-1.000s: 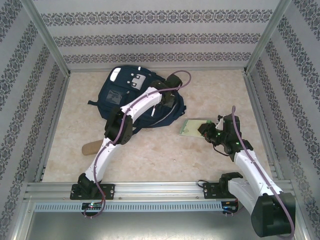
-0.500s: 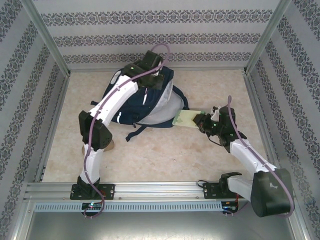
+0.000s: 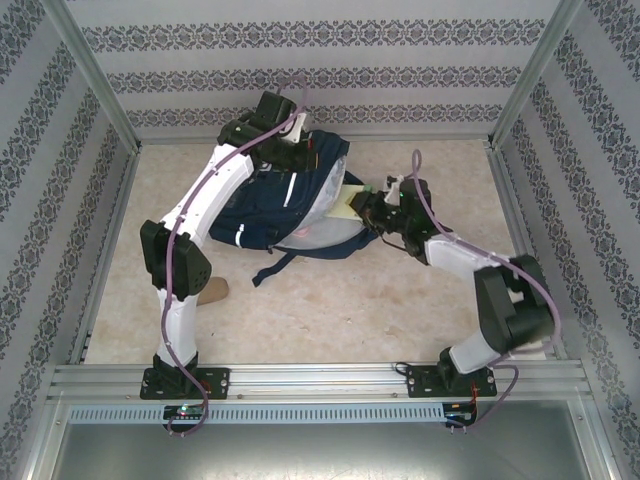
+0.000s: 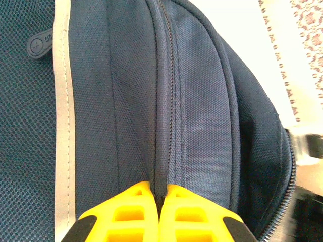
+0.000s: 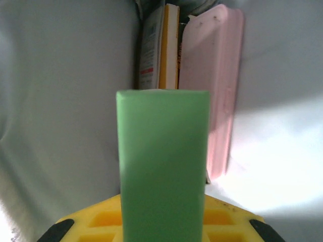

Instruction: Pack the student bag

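Left arm [image 3: 215, 190] raised, jaws pinched; right arm [image 3: 450, 255] extended, jaws gripping

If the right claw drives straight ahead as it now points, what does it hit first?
The flat green item in the right claw likely meets the book and pink pencil case inside the student bag; depth unclear.

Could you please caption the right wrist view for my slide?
Right end effector holds green item inside bag, near pink case.
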Motion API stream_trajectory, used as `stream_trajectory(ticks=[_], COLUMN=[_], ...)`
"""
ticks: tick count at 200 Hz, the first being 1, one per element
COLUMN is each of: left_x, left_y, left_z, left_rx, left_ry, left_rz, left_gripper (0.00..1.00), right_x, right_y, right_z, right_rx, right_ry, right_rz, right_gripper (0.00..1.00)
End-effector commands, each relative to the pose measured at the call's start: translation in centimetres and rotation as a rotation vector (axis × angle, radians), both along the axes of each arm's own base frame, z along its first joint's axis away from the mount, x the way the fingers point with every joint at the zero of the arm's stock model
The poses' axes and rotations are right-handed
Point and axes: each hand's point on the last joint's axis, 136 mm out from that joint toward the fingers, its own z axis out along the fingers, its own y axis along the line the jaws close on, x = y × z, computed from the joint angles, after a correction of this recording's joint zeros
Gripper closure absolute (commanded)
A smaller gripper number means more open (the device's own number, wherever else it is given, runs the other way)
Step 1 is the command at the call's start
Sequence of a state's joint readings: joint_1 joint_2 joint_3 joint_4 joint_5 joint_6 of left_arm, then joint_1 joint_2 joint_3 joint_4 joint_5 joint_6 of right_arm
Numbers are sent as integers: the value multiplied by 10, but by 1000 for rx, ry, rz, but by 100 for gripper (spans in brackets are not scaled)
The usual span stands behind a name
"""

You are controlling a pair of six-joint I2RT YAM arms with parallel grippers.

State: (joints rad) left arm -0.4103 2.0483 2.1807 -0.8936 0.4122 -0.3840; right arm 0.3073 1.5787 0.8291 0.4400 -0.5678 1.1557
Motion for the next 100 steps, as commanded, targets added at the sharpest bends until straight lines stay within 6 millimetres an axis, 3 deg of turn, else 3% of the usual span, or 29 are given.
stream_trajectory(ticks=[1, 41, 74, 100], left_x=[-10, -8, -12, -14], left_y=[-15, -7, -6, -4], left_z=[101, 119, 116, 109], left_rx=[-273, -323, -312, -300], left_ry=[-169, -179, -162, -147], left_rz=[-74, -69, -71, -67], left_gripper=[100, 100, 100, 100], right_x=[33, 64, 84, 86], right_y=[21, 50, 71, 66], right_z=[26, 7, -26, -46], right_rx=[64, 67, 78, 25], right_ry=[-106, -90, -25, 9], right_rz=[-14, -7, 26, 6], right_gripper=[100, 99, 99, 99])
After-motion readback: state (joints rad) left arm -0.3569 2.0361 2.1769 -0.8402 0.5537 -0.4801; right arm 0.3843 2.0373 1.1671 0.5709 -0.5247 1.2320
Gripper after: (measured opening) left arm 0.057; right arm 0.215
